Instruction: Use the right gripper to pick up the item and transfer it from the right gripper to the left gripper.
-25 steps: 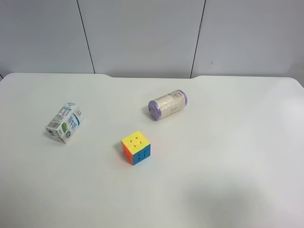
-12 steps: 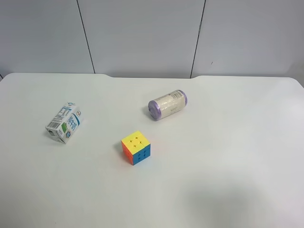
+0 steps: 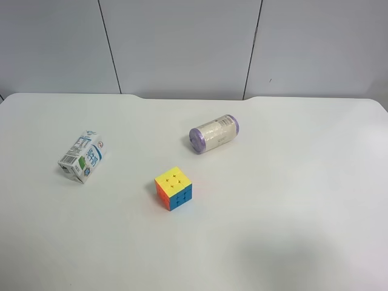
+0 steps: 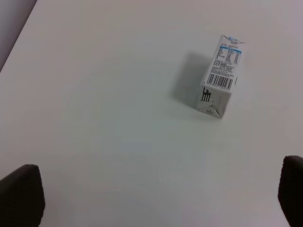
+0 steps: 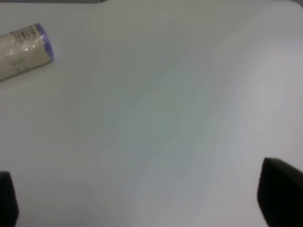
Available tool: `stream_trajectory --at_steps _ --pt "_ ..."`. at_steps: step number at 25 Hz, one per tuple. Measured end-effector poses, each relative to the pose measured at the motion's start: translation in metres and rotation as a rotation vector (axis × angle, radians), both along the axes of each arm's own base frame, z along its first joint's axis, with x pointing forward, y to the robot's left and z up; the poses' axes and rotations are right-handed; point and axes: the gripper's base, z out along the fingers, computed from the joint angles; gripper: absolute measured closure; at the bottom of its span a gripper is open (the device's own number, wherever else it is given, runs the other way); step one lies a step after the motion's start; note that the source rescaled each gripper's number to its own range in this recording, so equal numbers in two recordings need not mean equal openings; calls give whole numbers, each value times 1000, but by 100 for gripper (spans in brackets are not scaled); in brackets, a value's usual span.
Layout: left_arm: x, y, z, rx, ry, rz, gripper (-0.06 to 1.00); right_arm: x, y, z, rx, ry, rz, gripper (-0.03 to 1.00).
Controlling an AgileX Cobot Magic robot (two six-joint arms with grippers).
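Three things lie on the white table. A cube with yellow, orange and blue faces sits in the middle. A pale roll with purple ends lies on its side behind it; one end also shows in the right wrist view. A small white and blue carton lies towards the exterior high view's left and also shows in the left wrist view. My right gripper is open and empty above bare table, away from the roll. My left gripper is open and empty, short of the carton. Neither arm shows in the exterior high view.
Grey wall panels stand behind the table's far edge. The table's edge shows at one corner of the left wrist view. A faint shadow lies on the table near its front edge.
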Motion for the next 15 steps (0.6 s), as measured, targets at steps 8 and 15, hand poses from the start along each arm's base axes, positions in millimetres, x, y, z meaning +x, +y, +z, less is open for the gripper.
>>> stream_trajectory --at_steps 8,15 --pt "0 0 0 -1 0 0 -6 0 0 0 0 0 0 -3" --pt "0 0 0 0 0 0 -6 0 0 0 0 0 0 -3"
